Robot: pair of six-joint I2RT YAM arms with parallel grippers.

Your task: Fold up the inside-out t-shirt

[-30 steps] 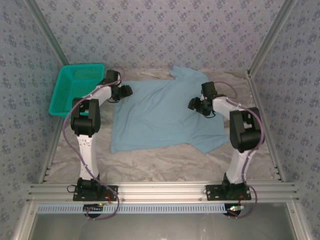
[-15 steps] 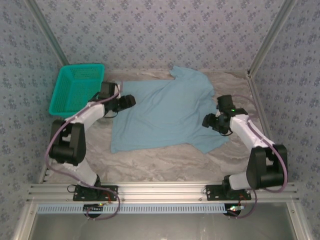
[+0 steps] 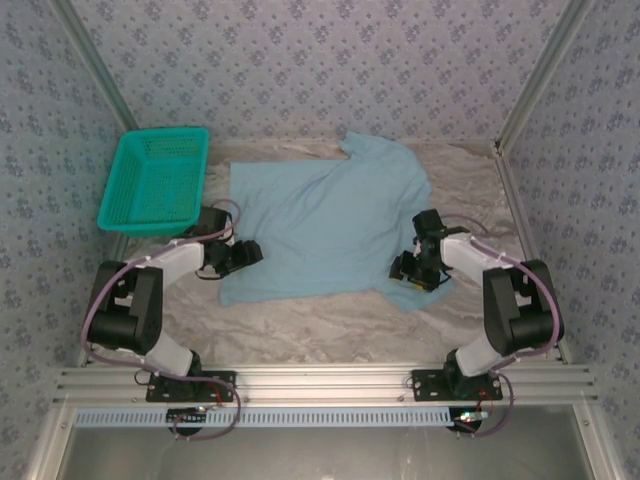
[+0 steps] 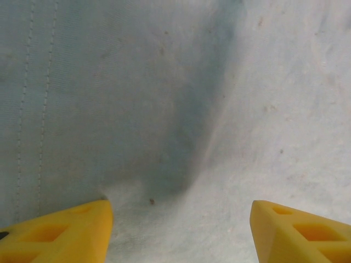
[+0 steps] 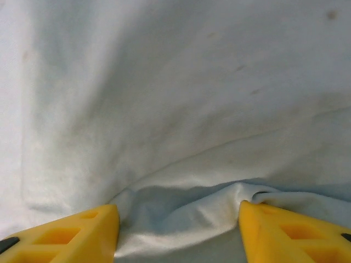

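Sky-blue t-shirt (image 3: 330, 225) lies spread flat on worktop (image 3: 330, 325) | left end effector (image 3: 252, 253) released, fingers apart at its near-left edge | right end effector (image 3: 403, 268) released over near-right corner folds

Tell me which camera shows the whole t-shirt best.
Top external: the t-shirt lies spread on the table, with nearly its whole outline visible. The left wrist view gives close-up fabric with stitch lines; the right wrist view, a creased edge up close.
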